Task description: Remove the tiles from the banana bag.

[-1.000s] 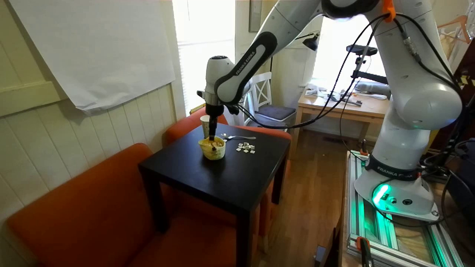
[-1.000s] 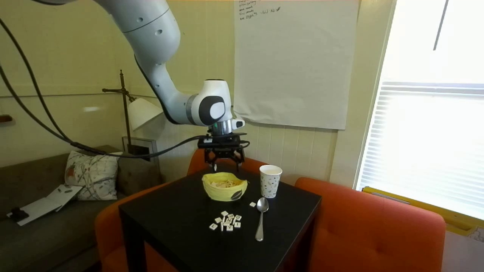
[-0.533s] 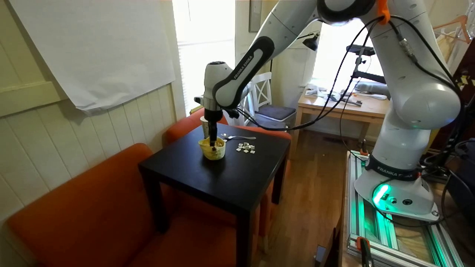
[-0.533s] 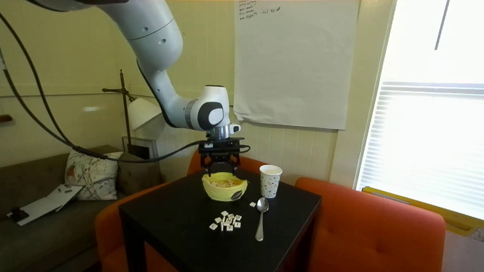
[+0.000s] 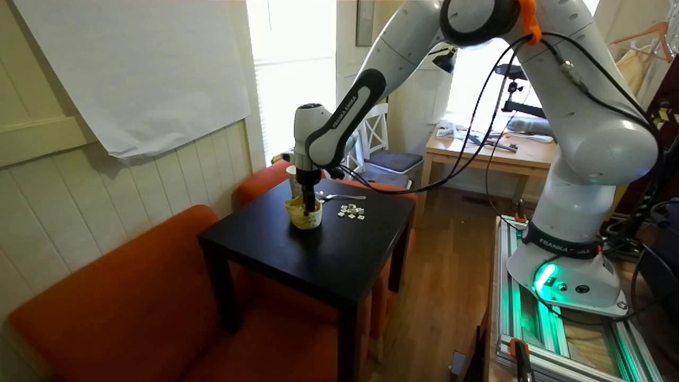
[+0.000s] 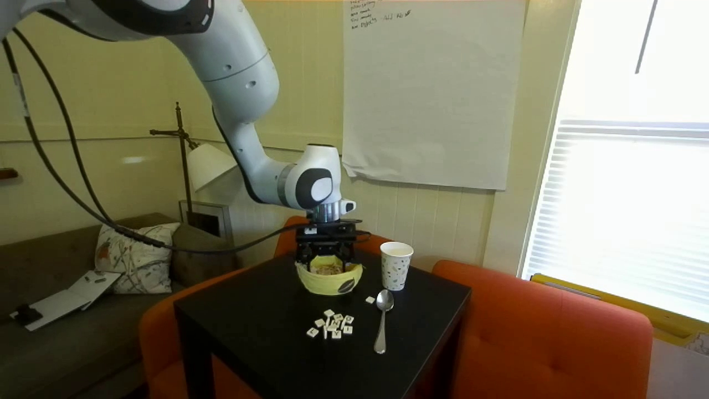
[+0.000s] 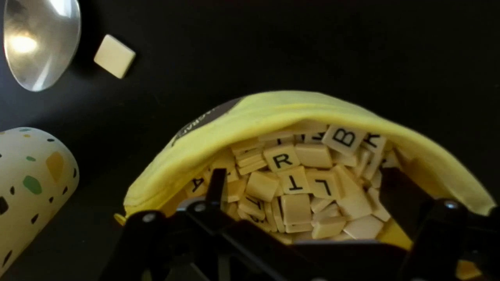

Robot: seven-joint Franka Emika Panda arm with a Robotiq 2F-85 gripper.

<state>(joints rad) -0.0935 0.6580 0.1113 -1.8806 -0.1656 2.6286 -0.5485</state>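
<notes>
The yellow banana bag (image 6: 324, 286) stands open on the black table, also seen in an exterior view (image 5: 306, 222). In the wrist view the bag (image 7: 281, 105) is full of pale letter tiles (image 7: 295, 180), heaped at mixed angles. My gripper (image 7: 304, 173) is open, its two black fingers wide apart inside the bag's mouth, with tiles between them and none visibly gripped. In an exterior view the gripper (image 6: 325, 265) reaches down into the bag from above; the fingertips' depth among the tiles is hard to tell. Several loose tiles (image 6: 332, 326) lie in a cluster on the table.
A single tile (image 7: 115, 56) lies near the spoon (image 7: 42, 43), which rests on the table (image 6: 260, 327). A speckled paper cup (image 6: 395, 267) stands beside the bag, close to the gripper. Orange chairs (image 6: 545, 327) surround the table.
My gripper has moved down, from above the bag to inside its mouth, with the fingers staying apart. The bag, loose tiles, spoon and cup have not visibly moved.
</notes>
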